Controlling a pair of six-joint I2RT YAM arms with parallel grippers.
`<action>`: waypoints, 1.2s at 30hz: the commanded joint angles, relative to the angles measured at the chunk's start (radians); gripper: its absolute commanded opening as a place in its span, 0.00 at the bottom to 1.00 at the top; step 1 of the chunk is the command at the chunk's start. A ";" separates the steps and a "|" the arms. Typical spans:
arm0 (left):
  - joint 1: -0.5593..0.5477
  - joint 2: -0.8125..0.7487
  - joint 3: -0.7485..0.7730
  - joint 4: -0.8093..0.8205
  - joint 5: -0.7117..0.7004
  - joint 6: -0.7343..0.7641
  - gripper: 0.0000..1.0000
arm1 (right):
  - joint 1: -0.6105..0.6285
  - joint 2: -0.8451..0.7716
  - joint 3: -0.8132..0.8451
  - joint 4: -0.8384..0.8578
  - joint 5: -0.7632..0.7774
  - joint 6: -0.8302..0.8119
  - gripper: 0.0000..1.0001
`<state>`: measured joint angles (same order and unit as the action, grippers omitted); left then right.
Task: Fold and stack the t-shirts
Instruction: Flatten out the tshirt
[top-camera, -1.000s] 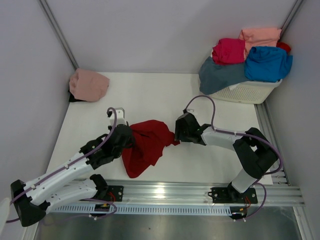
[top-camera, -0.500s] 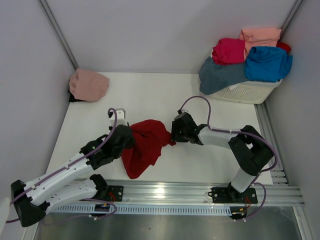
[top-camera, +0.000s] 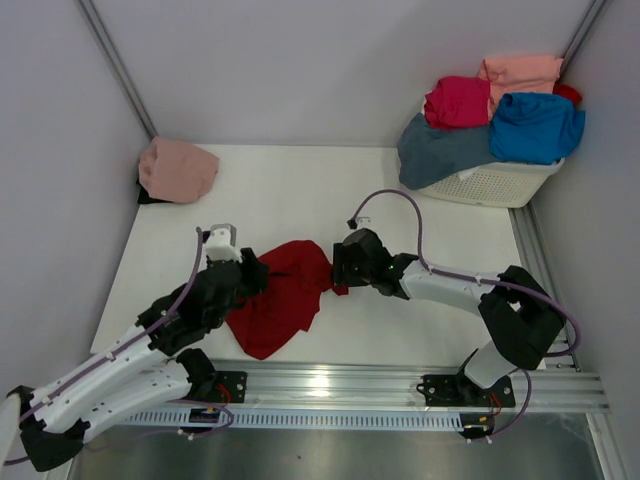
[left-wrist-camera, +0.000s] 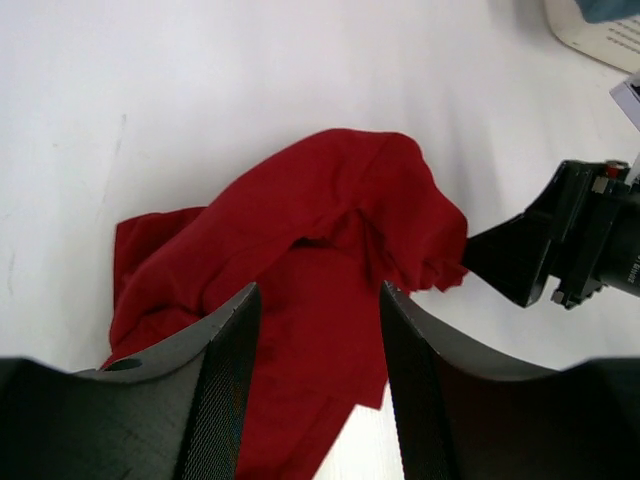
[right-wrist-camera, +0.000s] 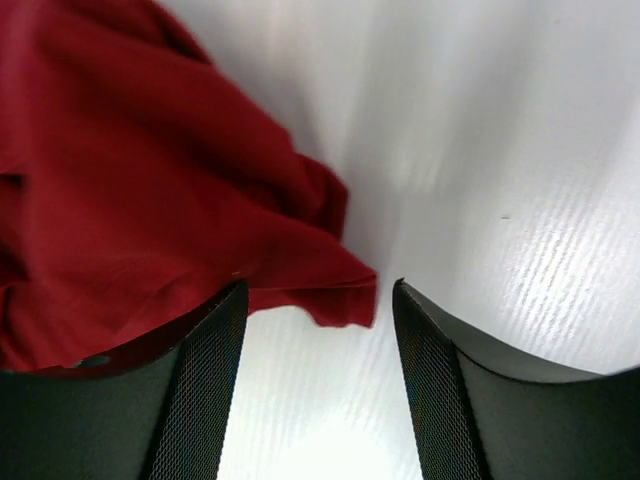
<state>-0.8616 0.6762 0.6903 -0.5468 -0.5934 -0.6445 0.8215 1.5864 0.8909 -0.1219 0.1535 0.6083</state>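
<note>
Nearest, item one: a metal rail (top-camera: 330, 380) along the table's front edge, carrying both arm bases, the left arm on the left.

Item two: white table (top-camera: 300, 190), matte, with wall panels on three sides.

Item three: dark red t-shirt (top-camera: 285, 300), the only garment on the near half of the table. It lies crumpled and unfolded between the two grippers. A bunched ridge runs across its far part and a flatter lobe spreads toward the rail.

Item four: left gripper (top-camera: 252, 278), at the shirt's left edge. In its wrist view the jaws stand apart with nothing pinched. The red cloth lies on the table below and ahead of them.

Item five: right gripper (top-camera: 336, 268), at the shirt's right edge, facing the left one across the garment. Its jaws are spread wide. A loose corner of the cloth lies on the table in line with the gap, clamped by neither finger.

Item six: dusty pink t-shirt (top-camera: 177, 168), a rounded heap at the far left corner, well apart from the red one.

Item seven: white lattice basket (top-camera: 490, 185), at the far right corner, heaped above its rim. A slate grey-blue t-shirt (top-camera: 440, 150) hangs over its left side. A bright blue t-shirt (top-camera: 535, 125) sits on the right, a magenta t-shirt (top-camera: 457, 100) above the grey one, and a salmon t-shirt (top-camera: 520, 70) farthest back.
</note>
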 joint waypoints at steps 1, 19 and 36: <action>-0.004 -0.004 -0.024 0.027 0.122 -0.004 0.54 | 0.019 -0.034 -0.001 -0.019 0.046 -0.021 0.64; -0.123 0.350 -0.196 0.284 0.411 -0.090 0.55 | 0.002 -0.095 -0.087 -0.082 0.115 0.008 0.63; -0.195 0.646 -0.124 0.343 0.469 -0.089 0.45 | -0.038 -0.154 -0.121 -0.120 0.135 0.010 0.63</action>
<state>-1.0454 1.2861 0.5327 -0.2050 -0.1452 -0.7193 0.7906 1.4723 0.7795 -0.2356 0.2584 0.6094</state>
